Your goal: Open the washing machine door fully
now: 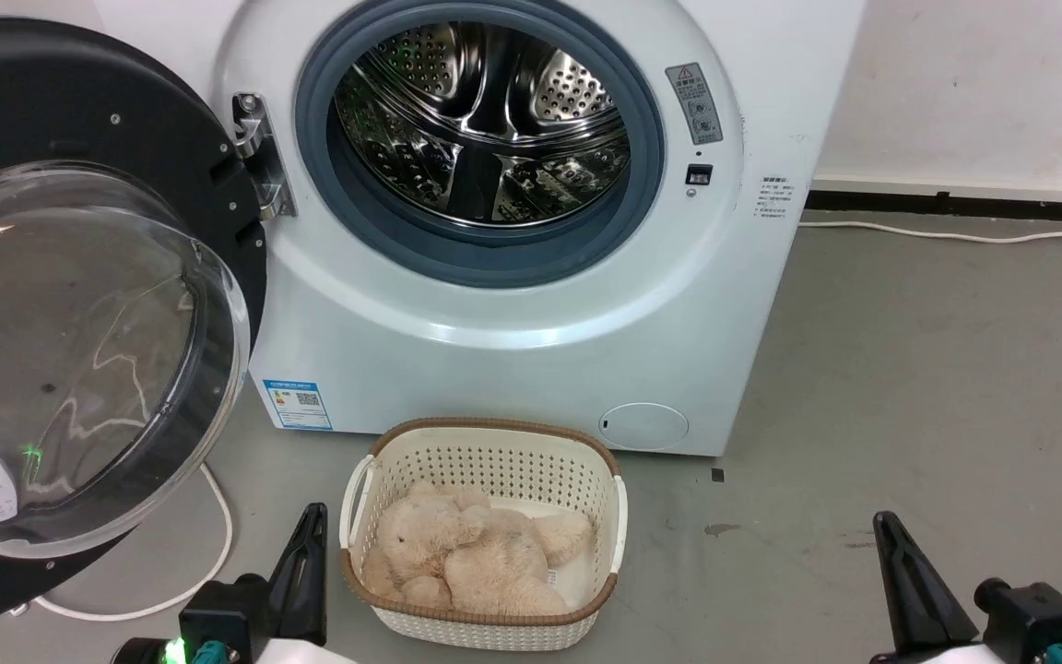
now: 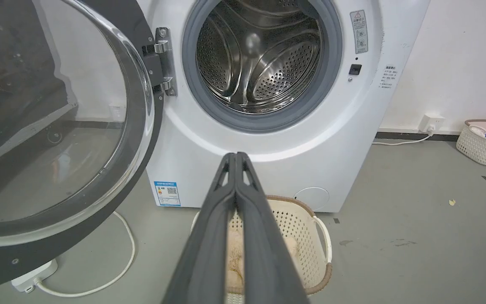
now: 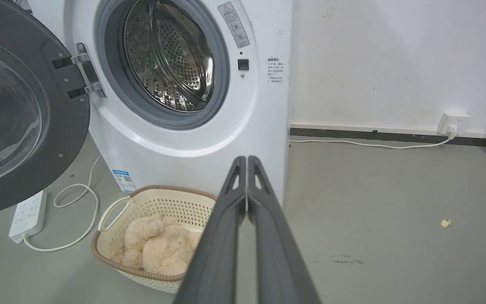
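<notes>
Head view, looking down at a grey floor: the washing machine (image 1: 513, 323), a white front-loader, stands at 12 o'clock with its steel drum (image 1: 485, 120) exposed inside a grey gasket. The washing machine door (image 1: 79, 350) hangs at 9 o'clock, swung wide on a metal hinge (image 1: 259, 157) at the left side of the opening. We see its inner face, a black ring around a bulging clear glass bowl that faces us. Its outer edge runs off the frame, so we cannot tell exactly how wide it stands.

The left jaws sit low at 7 o'clock, one dark finger (image 1: 305, 572) pointing up. The right jaws sit at 5 o'clock, with a finger (image 1: 909, 581) pointing likewise. In the left wrist view the two fingers (image 2: 209, 236) press together to the tip, and so do the fingers (image 3: 222, 236) in the right wrist view. Both pairs are closed with nothing between them.

At 6 o'clock, between the jaws, a cream basket (image 1: 494, 461) holding a beige plush toy (image 1: 476, 553) stands just before the machine.

From the left jaws the door lies near, at about 10 o'clock. The right jaws are well apart from it, across the basket, so the left arm is nearer. The door turns about an upright hinge line. We judge that any travel left is a sideways push on its rim toward 9 o'clock, away from the machine front, and that the task looks nearly or wholly done.
</notes>
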